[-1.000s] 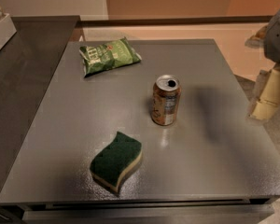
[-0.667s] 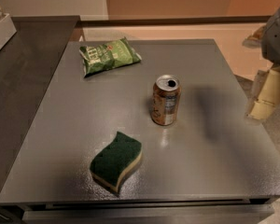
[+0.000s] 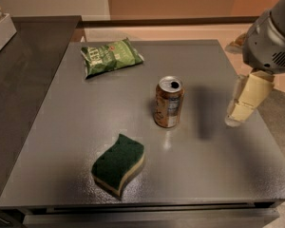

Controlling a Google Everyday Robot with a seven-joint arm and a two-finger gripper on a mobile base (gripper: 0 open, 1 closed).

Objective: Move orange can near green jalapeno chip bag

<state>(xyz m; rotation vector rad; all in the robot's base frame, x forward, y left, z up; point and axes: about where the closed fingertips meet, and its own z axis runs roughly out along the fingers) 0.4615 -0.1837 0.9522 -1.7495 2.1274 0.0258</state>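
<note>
The orange can (image 3: 168,102) stands upright near the middle of the grey table (image 3: 213,175), its silver top open. The green jalapeno chip bag (image 3: 111,56) lies flat at the table's far left, well apart from the can. My gripper (image 3: 242,106) hangs over the table's right edge, to the right of the can at about its height, with a clear gap between them. It holds nothing that I can see.
A dark green wavy sponge (image 3: 118,163) with a tan underside lies at the front of the table, left of the can. A dark counter (image 3: 23,80) runs along the left side. The arm's grey body (image 3: 273,37) is at the upper right.
My gripper has moved left, from beyond the table's right edge to over it, closer to the can. The can, bag and sponge have not moved.
</note>
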